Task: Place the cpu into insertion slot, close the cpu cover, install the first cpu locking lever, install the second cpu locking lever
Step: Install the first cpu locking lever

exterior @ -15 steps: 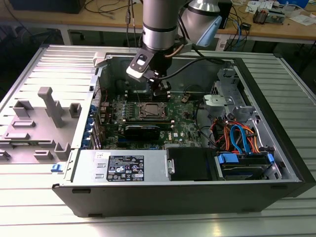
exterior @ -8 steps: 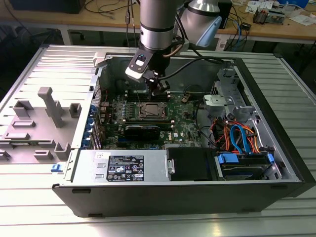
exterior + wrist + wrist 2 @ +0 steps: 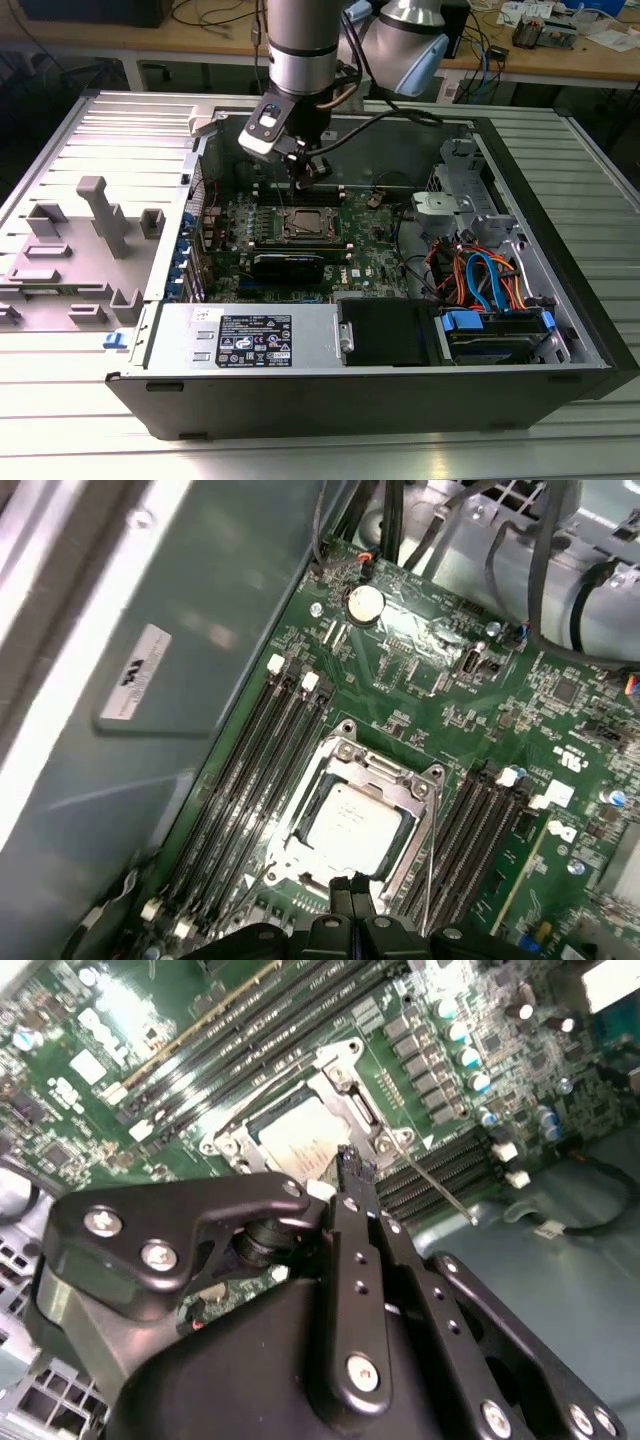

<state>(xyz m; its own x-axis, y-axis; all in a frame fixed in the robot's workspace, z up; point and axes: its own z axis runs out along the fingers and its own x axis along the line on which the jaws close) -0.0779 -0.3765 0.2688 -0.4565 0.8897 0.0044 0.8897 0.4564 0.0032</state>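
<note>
Your cpu (image 3: 350, 820) sits under the closed cover (image 3: 385, 775), pincer (image 3: 352, 885) pinched together and empty above the cover's edge; looks like first-lever step, wire lever (image 3: 435, 1185) beside the cover needs pressing down.

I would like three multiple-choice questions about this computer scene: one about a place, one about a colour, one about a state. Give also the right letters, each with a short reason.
1. Where is the pincer?
A. over the blue cables
B. close over the socket
C. outside the case

2. What colour is the board?
A. green
B. red
C. white

3. What is the state of the chip?
A. held in the pincer
B. lying on the table
C. lying flat in the socket

Answers:
1 B: in the first wrist view its tips are at the socket's edge.
2 A: the surface around the socket is green in both wrist views.
3 C: the pale chip lies inside the silver rim, apart from the pincer.
</note>
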